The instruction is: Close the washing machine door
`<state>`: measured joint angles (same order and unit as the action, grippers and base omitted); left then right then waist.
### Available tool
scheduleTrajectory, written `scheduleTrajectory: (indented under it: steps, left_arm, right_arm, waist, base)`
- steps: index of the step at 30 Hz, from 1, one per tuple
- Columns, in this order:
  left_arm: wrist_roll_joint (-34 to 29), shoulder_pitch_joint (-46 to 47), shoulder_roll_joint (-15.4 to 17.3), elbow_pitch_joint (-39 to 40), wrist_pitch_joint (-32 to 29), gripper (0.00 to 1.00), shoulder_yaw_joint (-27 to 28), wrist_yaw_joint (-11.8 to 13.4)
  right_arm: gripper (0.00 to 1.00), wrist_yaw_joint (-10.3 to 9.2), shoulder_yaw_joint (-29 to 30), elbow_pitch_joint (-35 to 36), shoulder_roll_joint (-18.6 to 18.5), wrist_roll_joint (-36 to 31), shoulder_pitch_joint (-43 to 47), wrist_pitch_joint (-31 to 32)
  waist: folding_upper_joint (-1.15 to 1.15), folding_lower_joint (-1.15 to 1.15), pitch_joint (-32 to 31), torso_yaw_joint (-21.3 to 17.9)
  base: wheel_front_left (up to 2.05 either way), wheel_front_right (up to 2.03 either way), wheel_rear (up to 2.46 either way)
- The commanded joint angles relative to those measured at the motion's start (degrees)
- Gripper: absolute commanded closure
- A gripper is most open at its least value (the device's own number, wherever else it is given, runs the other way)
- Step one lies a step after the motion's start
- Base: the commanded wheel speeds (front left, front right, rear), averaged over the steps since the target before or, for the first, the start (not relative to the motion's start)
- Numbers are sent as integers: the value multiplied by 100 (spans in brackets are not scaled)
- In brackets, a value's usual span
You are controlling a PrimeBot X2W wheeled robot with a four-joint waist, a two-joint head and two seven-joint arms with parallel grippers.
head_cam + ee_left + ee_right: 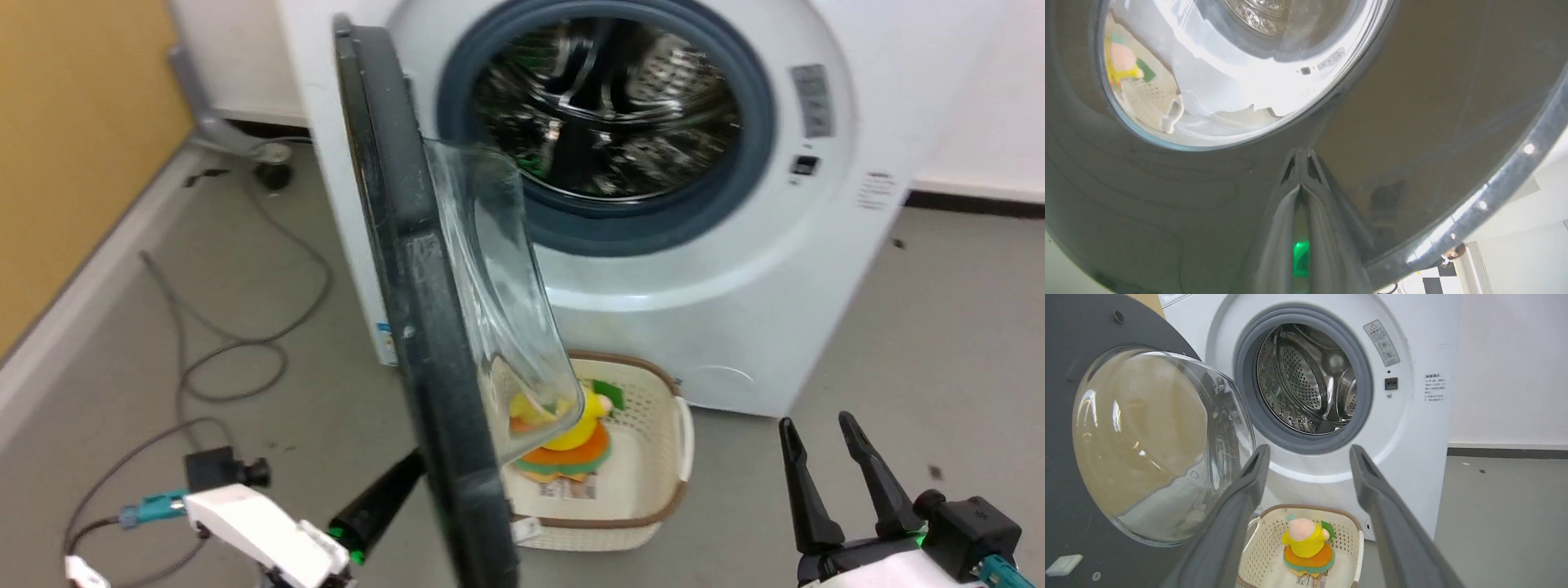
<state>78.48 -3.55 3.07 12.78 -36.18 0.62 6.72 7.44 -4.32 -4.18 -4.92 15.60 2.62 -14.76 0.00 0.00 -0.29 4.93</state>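
The washing machine door [408, 269] stands swung out on its left-side hinge, seen nearly edge-on in the head view. Its glass bowl [506, 310] bulges toward the washing machine [735, 286], where the grey rubber ring [645, 233] frames the steel drum [604, 106], with a broad gap between the door's free rim and the opening.

The left gripper [1300, 153] is behind the door with its fingers pressed together on nothing. Its tips seem to touch the glossy outer face just below the window, though reflections make contact hard to judge.

The right gripper [815, 420] hangs over grey floor [939, 343] with its fingers spread wide and empty, well apart from door and machine.

A cream basket [682, 433] holding a plush toy [571, 433] sits on the floor just beside the machine's front, under the bowl's lower edge. Cables [245, 351] loop across the floor to the left of the door.
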Motion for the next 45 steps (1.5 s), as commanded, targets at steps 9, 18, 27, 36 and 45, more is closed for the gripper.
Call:
scheduleTrajectory:
  steps: [9,18,27,36,45]
  left_arm:
    - [637,20,-19,-274,1263,100,-792,-248]
    - [790,758,-19,-765,2112,100,-1221,-417]
    - [807,1882,-19,-1396,2775,100,-1299,-409]
    - [693,3394,-19,-2653,3623,100,-1278,-351]
    - [550,4294,-19,-3872,3829,100,-1429,-694]
  right_arm:
    - [0,5,-43,74,-73,-23,-70,-24]
    - [0,5,0,195,-22,63,-246,-24]
    - [0,5,-144,205,107,143,-427,-24]
    - [0,5,-260,193,172,192,-570,-24]
    - [0,5,-205,185,194,183,-591,-24]
  waist:
    - [0,0,415,-1326]
    - [0,0,909,-2174]
    - [0,0,1297,-2742]
    - [0,0,1559,-3132]
    - [0,0,1561,-3079]
  base:
    - [0,0,0]
    - [0,0,0]
    - [0,0,0]
    - [0,0,0]
    - [0,0,0]
